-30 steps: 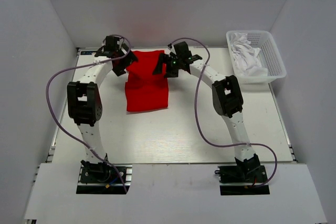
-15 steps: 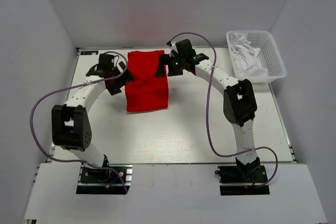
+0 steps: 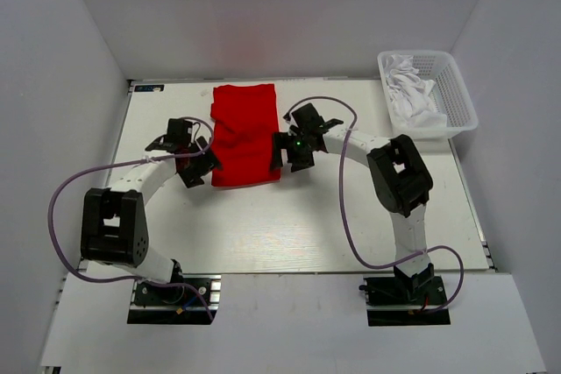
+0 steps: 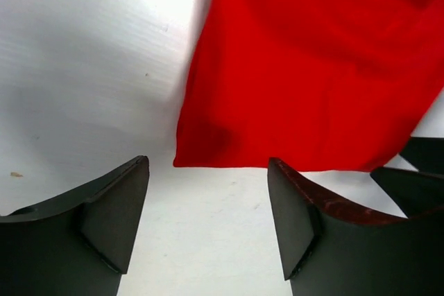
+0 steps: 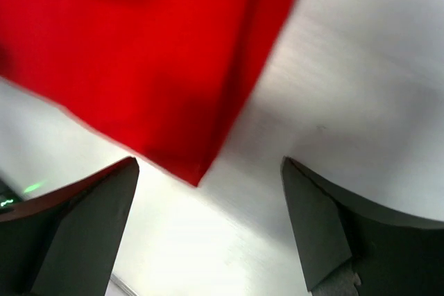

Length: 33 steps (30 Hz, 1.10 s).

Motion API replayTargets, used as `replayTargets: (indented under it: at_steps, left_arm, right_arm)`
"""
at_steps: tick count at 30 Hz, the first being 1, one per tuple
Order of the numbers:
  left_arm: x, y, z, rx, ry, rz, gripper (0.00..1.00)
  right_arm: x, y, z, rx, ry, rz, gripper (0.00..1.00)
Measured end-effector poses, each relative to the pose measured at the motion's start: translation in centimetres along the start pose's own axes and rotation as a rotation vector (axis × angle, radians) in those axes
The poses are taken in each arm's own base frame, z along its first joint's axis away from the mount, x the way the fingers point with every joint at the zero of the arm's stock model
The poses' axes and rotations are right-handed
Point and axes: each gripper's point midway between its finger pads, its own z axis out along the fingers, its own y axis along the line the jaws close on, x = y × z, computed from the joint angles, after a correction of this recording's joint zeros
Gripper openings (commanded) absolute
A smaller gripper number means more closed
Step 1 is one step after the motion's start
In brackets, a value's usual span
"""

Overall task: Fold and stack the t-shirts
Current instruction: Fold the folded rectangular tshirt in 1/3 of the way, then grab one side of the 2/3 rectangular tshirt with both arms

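top external | white table (image 3: 289, 225) | grey walls (image 3: 280, 15) | red t-shirt (image 3: 245, 133) flat

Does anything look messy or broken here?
Nothing looks broken. The red t-shirt lies folded flat on the table; only the white t-shirts are crumpled in a heap inside the basket.

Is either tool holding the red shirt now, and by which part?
Nothing is held. The left tool and right tool are open, each before a near corner of the shirt.
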Motion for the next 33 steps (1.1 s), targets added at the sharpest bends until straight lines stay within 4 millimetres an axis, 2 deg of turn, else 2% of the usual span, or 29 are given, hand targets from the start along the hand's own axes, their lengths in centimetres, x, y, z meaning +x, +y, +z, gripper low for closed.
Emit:
replayTargets:
  at_steps: [1, 5, 7, 9, 13, 16, 17, 20, 21, 26, 27, 28, 29, 33]
  left_arm:
    - [0.3, 0.3, 0.3, -0.004, 0.009, -0.001, 0.75]
    - [1.3, 0.9, 1.1, -0.009, 0.034, -0.006, 0.66]
    - [1.6, 0.8, 1.5, 0.004, 0.041, -0.009, 0.58]
    - [1.9, 0.8, 2.1, 0.015, 0.05, -0.008, 0.57]
    - [2.5, 1.1, 3.6, 0.012, 0.085, -0.015, 0.42]
    - [2.8, 1.1, 4.2, 0.017, 0.104, -0.02, 0.38]
    - [2.8, 1.0, 4.2, 0.021, 0.104, -0.019, 0.31]
    - [2.7, 0.9, 4.3, 0.027, 0.102, -0.021, 0.27]
    - [2.8, 0.9, 4.4, 0.028, 0.104, -0.019, 0.25]
    - [2.9, 0.8, 4.6, 0.037, 0.105, -0.021, 0.15]
    - [2.9, 0.8, 4.6, 0.04, 0.105, -0.021, 0.09]
    - [3.0, 0.8, 4.6, 0.044, 0.105, -0.021, 0.06]
    - [3.0, 0.7, 4.6, 0.047, 0.105, -0.021, 0.0]
    - [3.6, 0.8, 4.2, 0.057, 0.111, -0.018, 0.0]
  right_arm:
    - [0.6, 0.0, 0.2, -0.013, 0.013, 0.018, 0.9]
    - [0.5, 0.4, -0.1, -0.042, 0.005, 0.04, 0.9]
    - [0.7, 0.7, 0.0, -0.062, 0.012, 0.048, 0.9]
    - [0.7, 1.1, 0.2, -0.085, 0.019, 0.057, 0.9]
    - [0.7, 1.7, 0.4, -0.122, 0.022, 0.068, 0.88]
    - [0.8, 1.7, 0.6, -0.131, 0.019, 0.075, 0.84]
    - [0.7, 1.7, 0.7, -0.134, 0.017, 0.078, 0.82]
    - [0.7, 1.8, 1.1, -0.143, 0.016, 0.084, 0.68]
    - [0.8, 1.8, 1.3, -0.152, 0.021, 0.088, 0.59]
    - [1.1, 1.5, 2.1, -0.158, 0.033, 0.1, 0.34]
    - [1.1, 1.4, 2.2, -0.157, 0.035, 0.1, 0.27]
    - [1.2, 1.3, 2.3, -0.156, 0.038, 0.099, 0.08]
    - [1.3, 1.3, 2.4, -0.155, 0.039, 0.099, 0.0]
    - [2.1, 1.0, 2.4, -0.16, 0.037, 0.099, 0.0]
